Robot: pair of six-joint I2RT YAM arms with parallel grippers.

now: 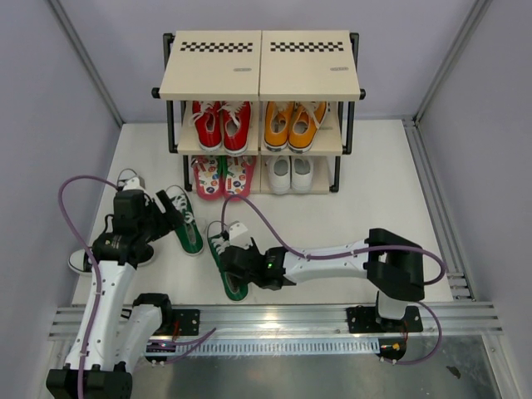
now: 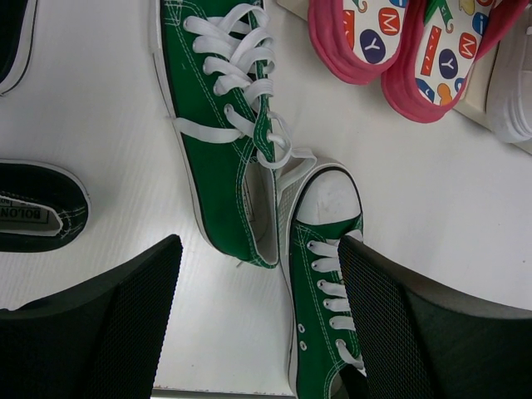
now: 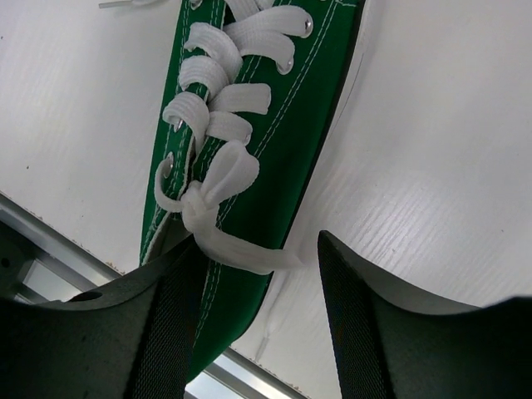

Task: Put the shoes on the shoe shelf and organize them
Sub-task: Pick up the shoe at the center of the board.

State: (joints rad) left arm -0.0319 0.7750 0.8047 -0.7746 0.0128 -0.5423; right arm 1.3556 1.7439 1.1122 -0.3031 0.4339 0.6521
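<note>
The shoe shelf stands at the back. Pink flip-flops and small white shoes sit on its bottom tier. Two green sneakers lie on the table: one by my left gripper, which is open above the table, and one under my right gripper. In the right wrist view the open right gripper straddles the heel-side wall of that green sneaker, left finger at the collar. The left wrist view shows both green sneakers between the open fingers. Black sneakers lie left.
Red sneakers and orange sneakers fill the shelf's middle tier. The checkered top boards carry nothing. A metal rail runs along the table's near edge. Grey walls close in both sides.
</note>
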